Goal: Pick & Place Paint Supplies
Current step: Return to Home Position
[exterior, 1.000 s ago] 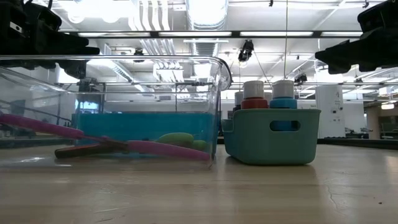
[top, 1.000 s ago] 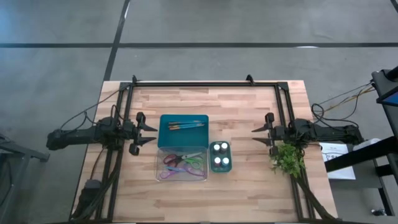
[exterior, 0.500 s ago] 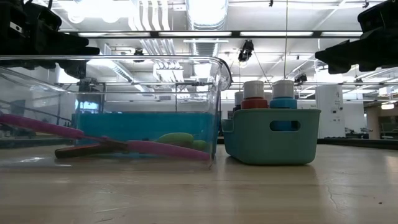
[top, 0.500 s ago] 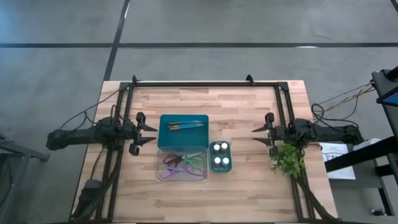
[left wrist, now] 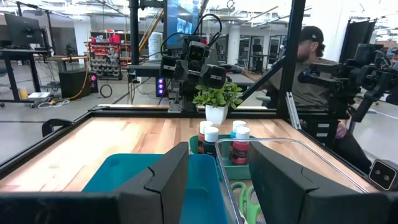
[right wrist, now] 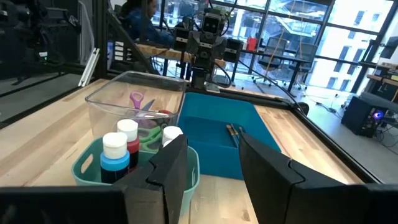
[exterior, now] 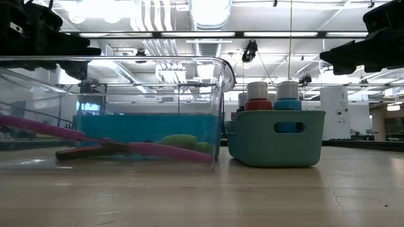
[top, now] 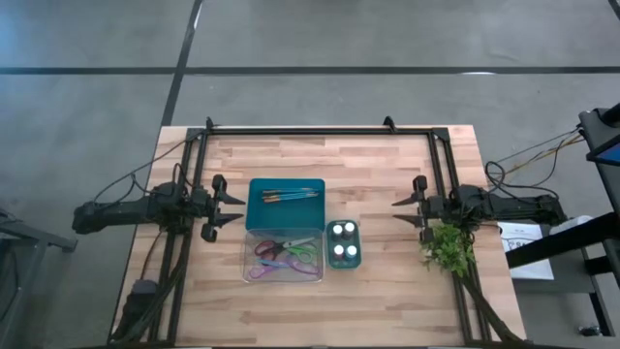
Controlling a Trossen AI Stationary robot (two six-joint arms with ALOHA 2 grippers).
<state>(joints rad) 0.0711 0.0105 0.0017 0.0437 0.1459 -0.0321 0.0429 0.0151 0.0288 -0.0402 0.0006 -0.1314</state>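
Nothing has moved: left gripper (top: pixel 240 210) and right gripper (top: pixel 395 211) sit parked, fingers apart, empty. Scissors (top: pixel 286 252) lie in the bin (top: pixel 244 262), brushes (top: pixel 291 194) in the tray (top: pixel 266 215), bottles (top: pixel 338 250) in the basket (top: pixel 329 244). Homing seems finished; nothing remains.

From above, the paint bottles (top: pixel 337 250) show only their white caps, and the brushes (top: pixel 291 195) are too thin to count. At desk level the teal basket (exterior: pixel 252 142) hides the bottles below their shoulders. The clear bin (exterior: pixel 158 94) and purple scissors (exterior: pixel 38 126) are cut off at the left.
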